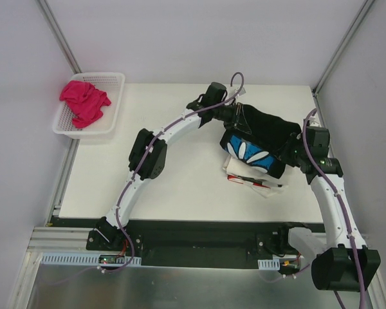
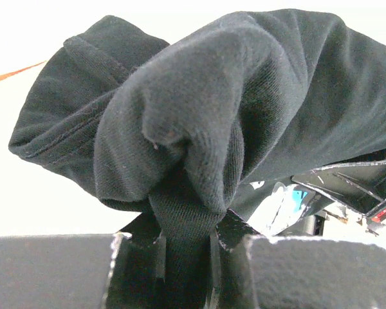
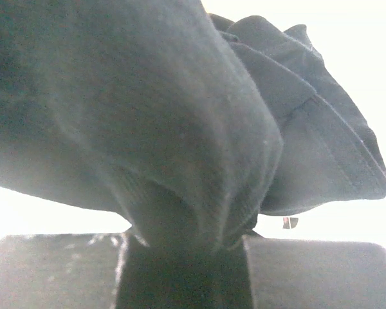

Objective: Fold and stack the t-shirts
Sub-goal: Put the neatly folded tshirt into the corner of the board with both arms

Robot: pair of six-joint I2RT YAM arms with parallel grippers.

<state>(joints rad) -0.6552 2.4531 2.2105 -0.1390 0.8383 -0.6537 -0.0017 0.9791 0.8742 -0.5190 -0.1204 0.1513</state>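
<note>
The black t-shirt [image 1: 270, 132] is held up over the right part of the desk [image 1: 180, 180], stretched between the 2 claws. The left claw [image 2: 186, 251] is clenched on a bunched fold of the black cloth, which is seen squeezed between its fingers in the left wrist view. The right claw [image 3: 186, 248] is likewise clenched on a gathered part of the same shirt, the cloth being pinched between its fingers and bulging above them. In the top view the shirt's far-left edge is gripped by the left arm and its right edge by the right arm. The cloth sags between them, and a white daisy on a blue patch [image 1: 251, 151] is shown on the hanging lower part. Beneath that part a cream-white t-shirt [image 1: 238, 168] is laid on the desk, partly covered by the black one; whether the 2 touch cannot be told. A bright pink t-shirt [image 1: 83, 100] is seen crumpled in the white mesh basket [image 1: 112, 78], which is placed at the desk's far left corner, well apart from both arms.
</note>
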